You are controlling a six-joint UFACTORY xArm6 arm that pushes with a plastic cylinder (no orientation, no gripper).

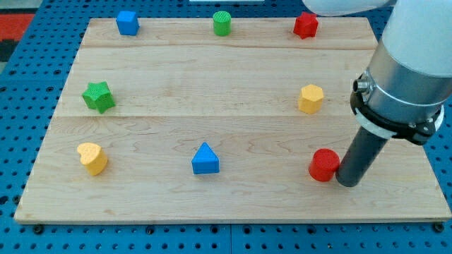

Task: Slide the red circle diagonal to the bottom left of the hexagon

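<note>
- The red circle (324,165) is near the bottom right corner of the wooden board (212,204), a little in from the right edge.
- My tip (349,182) is on the board just at the view's right of the red circle. It seems to touch the circle's side, but I cannot tell if there is a thin gap.
- The tool is only a straight dark rod. It has no jaws, so it cannot spread or pinch; it holds nothing and can only push with its side.
- The yellow hexagon (311,99) stands above the red circle, toward the top edge and slightly to the view's left of it, well apart.
- The relation that matters: the circle lies to the view's left of my tip, so a push from here would send it toward the left edge, along the bottom edge.
- I judge that the goal place is to the bottom left of the hexagon, so the circle must go left and also up. For the upward part the tip would probably need to come more under the circle.
- The blue triangle (205,159) stands further left near the bottom edge; too long a push could reach it.
</note>
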